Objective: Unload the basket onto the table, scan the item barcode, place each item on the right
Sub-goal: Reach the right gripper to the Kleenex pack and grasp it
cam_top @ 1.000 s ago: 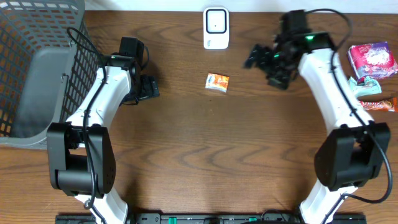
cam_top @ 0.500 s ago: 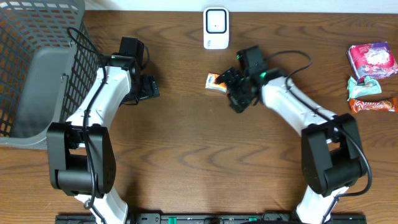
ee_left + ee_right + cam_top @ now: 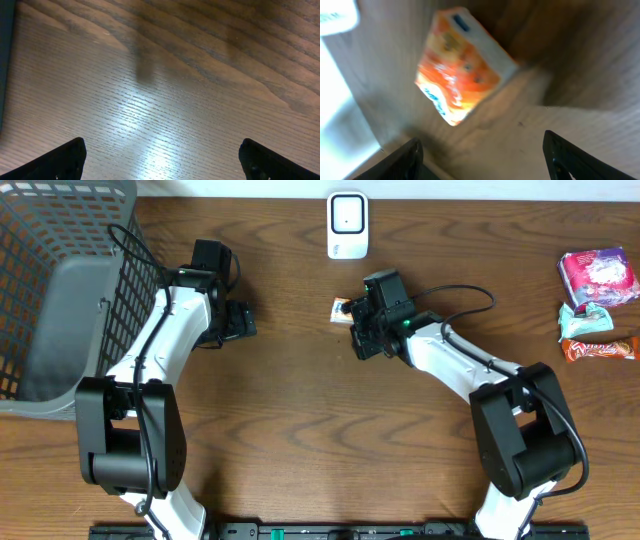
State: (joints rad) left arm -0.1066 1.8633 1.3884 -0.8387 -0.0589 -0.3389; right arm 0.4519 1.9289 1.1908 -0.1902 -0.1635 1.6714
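Orange packet (image 3: pixel 462 65) lay on bench (image 3: pixel 300 430) just below white scanner (image 3: pixel 347 225). Right gripper (image 3: pixel 358 320) hung over its edge, jaws apart, nothing clamped. Left gripper (image 3: pixel 238 322) released wide near basket (image 3: pixel 40 280). Open wood lay between arms.

Smooth printed packet (image 3: pixel 462 65) on grained, sheeny wooden table (image 3: pixel 160 100).

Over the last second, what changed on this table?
The right end effector swung leftward across the table to the orange packet, jaws open, nothing gripped. Packet, left end effector, scanner, basket and snacks stayed put.
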